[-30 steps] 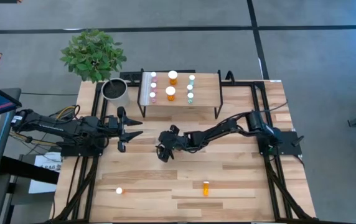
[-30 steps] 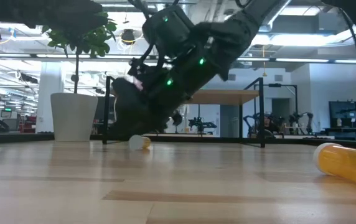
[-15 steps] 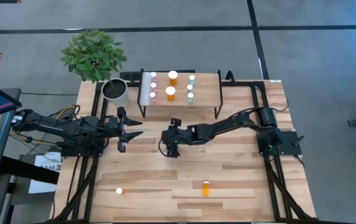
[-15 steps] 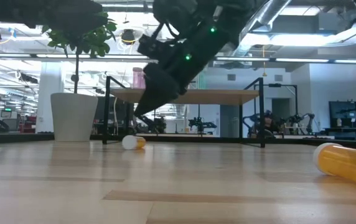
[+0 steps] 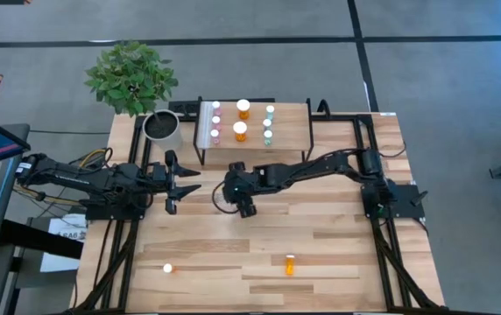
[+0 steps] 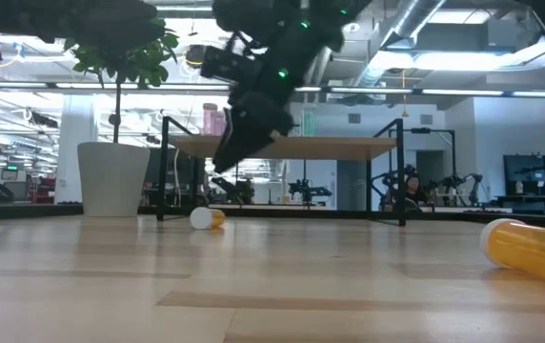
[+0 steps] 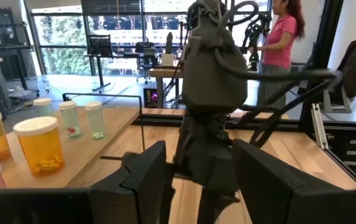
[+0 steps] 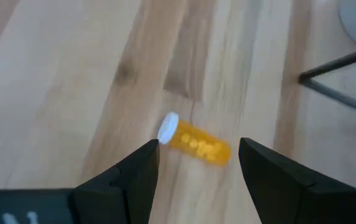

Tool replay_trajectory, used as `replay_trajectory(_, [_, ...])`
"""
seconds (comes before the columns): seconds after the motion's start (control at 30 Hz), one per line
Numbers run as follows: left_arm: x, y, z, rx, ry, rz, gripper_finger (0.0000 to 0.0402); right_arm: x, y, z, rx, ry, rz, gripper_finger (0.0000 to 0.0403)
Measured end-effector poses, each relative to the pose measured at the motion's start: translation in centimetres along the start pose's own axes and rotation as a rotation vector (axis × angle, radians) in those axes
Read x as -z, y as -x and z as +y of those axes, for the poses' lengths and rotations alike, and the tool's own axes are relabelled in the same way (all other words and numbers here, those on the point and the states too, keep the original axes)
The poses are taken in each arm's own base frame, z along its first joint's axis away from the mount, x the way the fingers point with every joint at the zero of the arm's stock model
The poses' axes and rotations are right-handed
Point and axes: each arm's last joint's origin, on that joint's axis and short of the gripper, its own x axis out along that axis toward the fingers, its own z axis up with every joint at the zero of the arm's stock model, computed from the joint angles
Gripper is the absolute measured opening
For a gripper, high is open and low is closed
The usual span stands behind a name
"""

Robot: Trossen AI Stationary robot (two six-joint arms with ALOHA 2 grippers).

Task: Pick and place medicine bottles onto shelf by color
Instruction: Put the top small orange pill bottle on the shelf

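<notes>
**Shelf mostly stocked, three bottles left on the tabletop**

Fingers of the right end effector [image 8: 195, 171] stand spread wide with nothing between them, and in the right wrist view we look straight down past them at a small orange bottle [image 8: 195, 140] lying on its side on the wood, white cap toward one finger. From above, this end effector [image 5: 240, 194] hangs over the middle of the tabletop [image 5: 338, 254], just in front of the shelf [image 5: 290, 131]. The low view shows it well clear of the wood, with the bottle [image 6: 205, 218] below it.

The left end effector [image 5: 173, 182] waits near the tabletop's left edge, beside the plant pot [image 5: 163, 128]; its fingers are parted and empty.

On the shelf we count eight bottles standing upright in three rows: pink ones [image 5: 215, 121] nearest the white strip, two larger orange ones [image 5: 242, 120] in the middle, pale green ones [image 5: 269, 123] beyond them.

We judge the sorting well advanced. Still to go are the bottle under the right end effector, another orange bottle [image 5: 290, 263] lying toward the front edge, and a white-capped one [image 5: 167, 269] near the front-left corner, whose body colour we cannot tell.
</notes>
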Motion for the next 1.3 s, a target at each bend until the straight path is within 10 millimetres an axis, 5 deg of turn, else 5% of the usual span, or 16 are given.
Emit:
replay_trajectory(0.5, [0.0, 0.2, 0.0, 0.010, -0.002, 0.008, 0.0173, -0.5, -5.5, -0.2, -0.102, 0.233, 0.204, 0.0245])
replay_trajectory(0.87, [0.0, 0.3, 0.0, 0.009, -0.002, 0.006, 0.0173, -0.3, -6.2, -0.3, -0.109, 0.202, 0.210, 0.0241])
replay_trajectory(1.3, [-0.1, 0.3, 0.0, 0.010, 0.001, -0.003, 0.0173, -0.1, -6.1, -0.1, -0.197, -0.026, 0.214, 0.0115])
